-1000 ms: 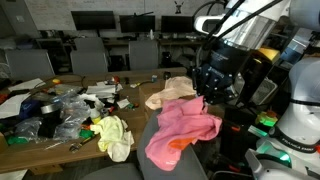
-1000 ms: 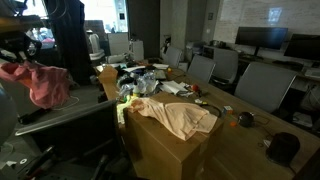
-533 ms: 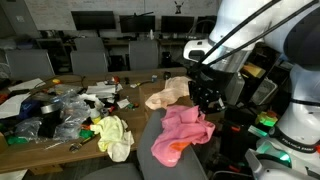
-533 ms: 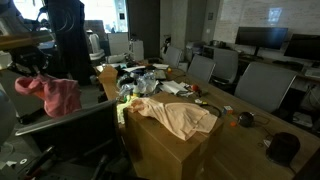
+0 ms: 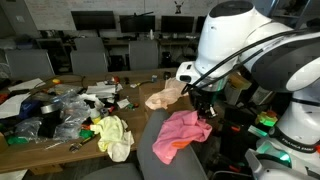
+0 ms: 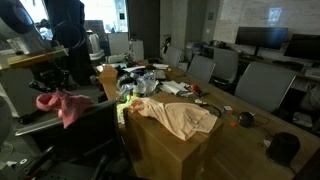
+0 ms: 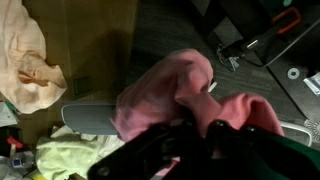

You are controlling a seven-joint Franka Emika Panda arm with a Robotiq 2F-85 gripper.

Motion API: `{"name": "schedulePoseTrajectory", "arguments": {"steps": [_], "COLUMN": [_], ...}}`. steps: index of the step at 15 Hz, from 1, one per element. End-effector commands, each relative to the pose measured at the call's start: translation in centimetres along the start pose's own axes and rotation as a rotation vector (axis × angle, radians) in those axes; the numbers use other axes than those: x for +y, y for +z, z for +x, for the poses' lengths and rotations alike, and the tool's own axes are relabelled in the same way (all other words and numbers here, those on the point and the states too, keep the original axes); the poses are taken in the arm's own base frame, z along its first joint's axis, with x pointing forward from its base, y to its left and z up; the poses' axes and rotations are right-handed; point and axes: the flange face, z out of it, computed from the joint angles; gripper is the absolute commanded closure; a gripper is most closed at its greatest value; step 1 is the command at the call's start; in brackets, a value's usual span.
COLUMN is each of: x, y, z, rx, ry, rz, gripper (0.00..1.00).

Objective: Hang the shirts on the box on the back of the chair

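Note:
My gripper point(image 5: 203, 108) is shut on a pink shirt point(image 5: 182, 133), which hangs down and drapes over the top of the grey chair back point(image 5: 148, 137). In the wrist view the pink shirt point(image 7: 165, 90) bunches between my dark fingers point(image 7: 225, 135) just above the chair's rim point(image 7: 88, 118). A peach shirt point(image 6: 175, 117) lies spread on the cardboard box point(image 6: 160, 152); it also shows in an exterior view point(image 5: 165, 93) and in the wrist view point(image 7: 25, 55). In an exterior view the pink shirt point(image 6: 62, 105) rests on the chair back point(image 6: 95, 125).
A yellow-green shirt point(image 5: 113, 134) lies at the table's near edge beside a heap of plastic bags and clutter point(image 5: 60, 110). Office chairs point(image 6: 262, 85) and monitors point(image 5: 95, 20) line the far side. The robot's white base point(image 5: 295, 120) stands close beside the chair.
My gripper has moved down with the pink shirt, from hanging in the air to resting on the chair back. The peach and yellow shirts have not moved.

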Motion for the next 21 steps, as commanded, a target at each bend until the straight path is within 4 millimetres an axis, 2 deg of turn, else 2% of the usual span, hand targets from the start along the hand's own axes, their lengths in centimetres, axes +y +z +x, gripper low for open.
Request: {"name": "schedulePoseTrajectory", "arguments": {"steps": [1,7,8,9,14,17,18,19,21], "x": [-0.3,-1.2,-1.0,-0.9,0.3,1.9,3.1,4.3,8.2], "y": [0.6,1.0,1.1,1.1,1.0,0.8,0.6,0.3,-0.7], "z": [1.1,1.7,1.6,1.5,1.1,0.7,0.5,0.4,-0.3], "rx": [-0.026,-0.040,-0.042,-0.045,-0.043,-0.038,-0.028,-0.018,0.036], "ry": [0.003,-0.005,0.004,0.015,0.062,0.104,0.136,0.172,0.290], "rz": [-0.023,-0.032,-0.035,-0.033,-0.012,-0.006,-0.027,-0.033,-0.056], "gripper": [0.98,0.98,0.66,0.65,0.28,0.07,0.00,0.00,0.00]}}
